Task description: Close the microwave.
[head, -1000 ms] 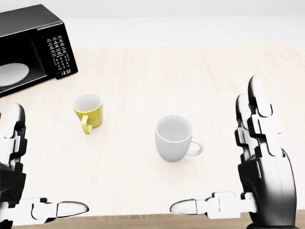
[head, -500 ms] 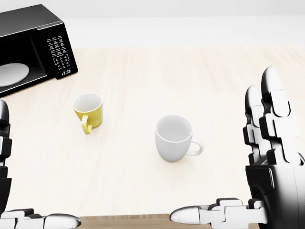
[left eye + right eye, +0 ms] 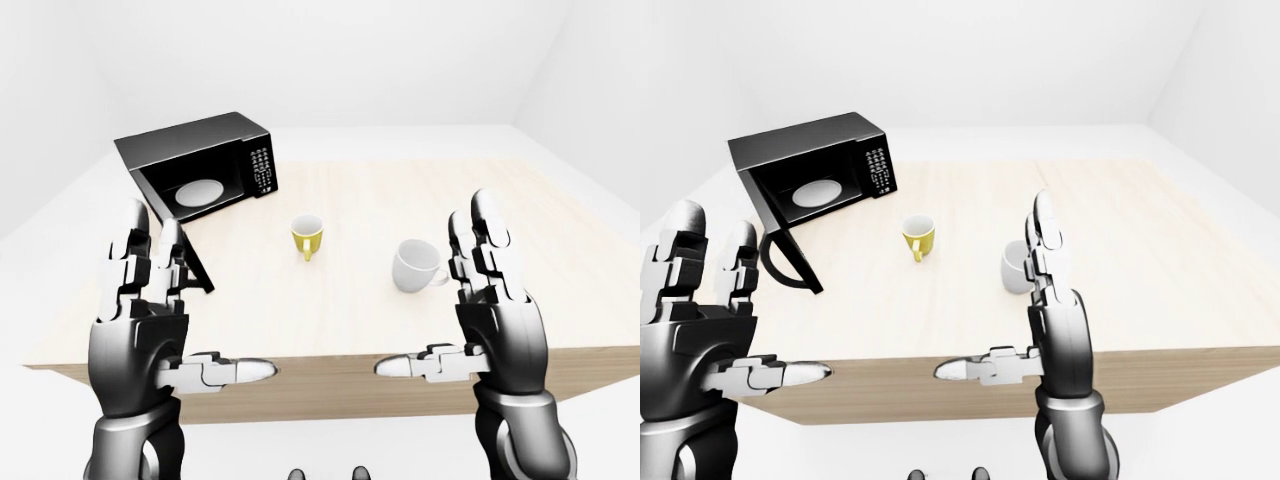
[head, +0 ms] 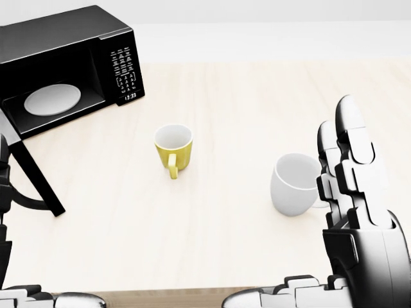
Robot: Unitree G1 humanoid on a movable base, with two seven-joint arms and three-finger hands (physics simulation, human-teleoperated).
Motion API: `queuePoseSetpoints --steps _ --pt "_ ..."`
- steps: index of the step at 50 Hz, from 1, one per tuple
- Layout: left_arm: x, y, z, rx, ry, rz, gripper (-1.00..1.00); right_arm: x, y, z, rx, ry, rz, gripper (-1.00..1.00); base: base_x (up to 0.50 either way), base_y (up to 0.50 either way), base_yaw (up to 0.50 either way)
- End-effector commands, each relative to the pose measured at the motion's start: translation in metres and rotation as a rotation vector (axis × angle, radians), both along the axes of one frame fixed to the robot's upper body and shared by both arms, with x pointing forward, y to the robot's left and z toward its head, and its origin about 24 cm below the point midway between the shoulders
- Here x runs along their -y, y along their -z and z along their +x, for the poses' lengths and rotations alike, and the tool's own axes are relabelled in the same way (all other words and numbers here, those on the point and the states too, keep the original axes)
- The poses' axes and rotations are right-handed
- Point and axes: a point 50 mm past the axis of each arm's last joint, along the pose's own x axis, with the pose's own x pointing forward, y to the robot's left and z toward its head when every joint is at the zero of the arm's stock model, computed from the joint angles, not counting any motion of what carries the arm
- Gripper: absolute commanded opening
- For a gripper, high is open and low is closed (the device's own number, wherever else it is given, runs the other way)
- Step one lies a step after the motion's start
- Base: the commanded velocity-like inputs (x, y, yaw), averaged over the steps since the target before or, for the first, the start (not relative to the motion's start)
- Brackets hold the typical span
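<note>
A black microwave (image 4: 64,58) stands at the upper left of the head view on a pale wooden table (image 4: 225,96). Its door (image 3: 185,255) hangs open, swung out toward me on the left side, and a white turntable plate (image 4: 52,99) shows inside. My left hand (image 3: 195,305) is raised over the table's near edge, open and empty, just below the open door. My right hand (image 3: 435,295) is raised the same way on the right, open and empty, partly covering the white mug in the head view.
A yellow mug (image 4: 173,149) stands mid-table to the right of the microwave. A white mug (image 4: 292,186) stands further right, near my right hand. The table's near edge (image 3: 330,365) runs under both thumbs.
The whole picture has shifted right, so the camera has turned left; the microwave's open door and cavity now show more fully. Both hands stay raised and open.
</note>
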Motion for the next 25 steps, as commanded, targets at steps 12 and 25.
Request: queuePoseSetpoints --steps 12,25 --pt "-0.0003 0.0026 0.0029 -0.012 0.002 0.002 1.00 -0.0034 0.0051 0.0020 -0.025 -0.013 -0.010 1.00 0.00 0.50 0.00" --pt "-0.0011 0.0013 0.0018 -0.005 0.001 0.003 1.00 -0.0041 0.0036 0.0003 -0.019 -0.018 -0.010 1.00 0.00 0.50 0.00"
